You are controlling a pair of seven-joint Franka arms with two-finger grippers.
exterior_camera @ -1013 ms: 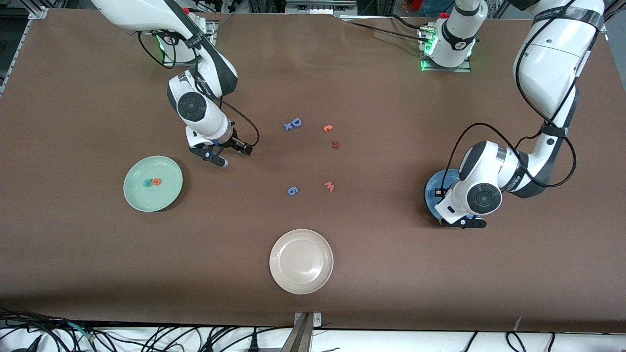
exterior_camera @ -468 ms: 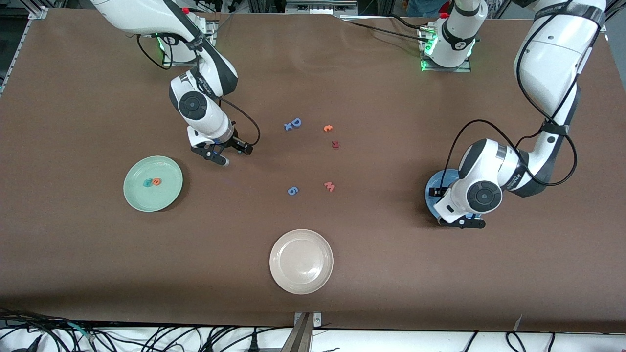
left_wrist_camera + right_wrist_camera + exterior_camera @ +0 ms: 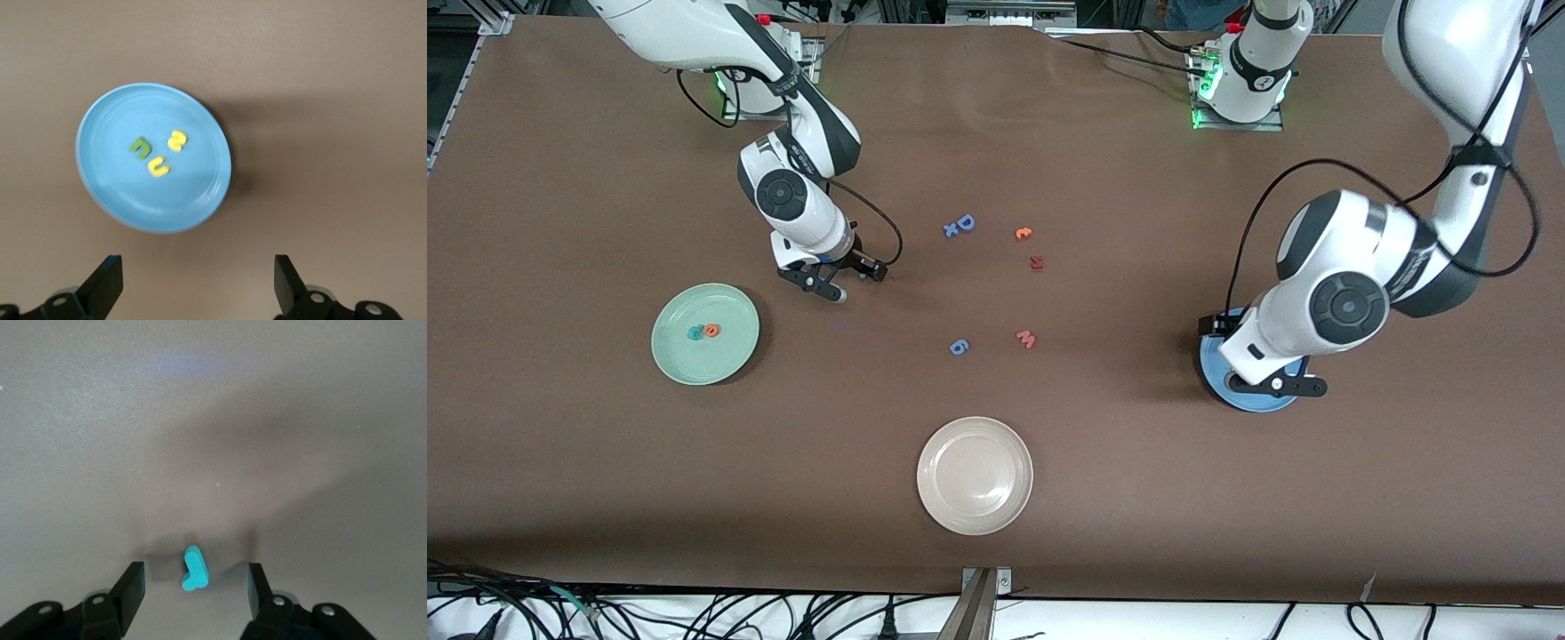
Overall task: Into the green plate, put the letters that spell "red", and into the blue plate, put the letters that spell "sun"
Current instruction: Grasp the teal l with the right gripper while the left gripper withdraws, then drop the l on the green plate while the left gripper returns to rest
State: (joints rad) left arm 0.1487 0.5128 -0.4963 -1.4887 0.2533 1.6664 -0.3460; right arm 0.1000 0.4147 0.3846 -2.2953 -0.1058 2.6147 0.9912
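In the left wrist view the blue plate (image 3: 193, 190) holds the olive "n" (image 3: 141, 147), the yellow "s" (image 3: 177, 140) and the yellow "u" (image 3: 159, 167). My left gripper (image 3: 197, 288) hangs open and empty above that plate (image 3: 1230, 394). The green plate (image 3: 679, 356) carries a teal letter (image 3: 694, 333) and the orange "e" (image 3: 711, 330). My right gripper (image 3: 193, 588) is low at the table, open, its fingers (image 3: 130, 590) on either side of a small teal letter (image 3: 194, 569) lying flat, with a gap at each side. It stands between the green plate and the loose letters (image 3: 824, 286).
Mid-table lie a blue "D" (image 3: 964, 222) with a small blue piece (image 3: 951, 230), an orange letter (image 3: 1024, 233), a dark red letter (image 3: 1037, 262), a pink "w" (image 3: 1025, 338) and a blue "6" (image 3: 958, 347). A beige-white plate (image 3: 975, 476) sits nearer the front camera.
My left gripper has opened and risen above the blue plate. The right gripper has sunk slightly toward the table and its fingers have narrowed round the teal letter.
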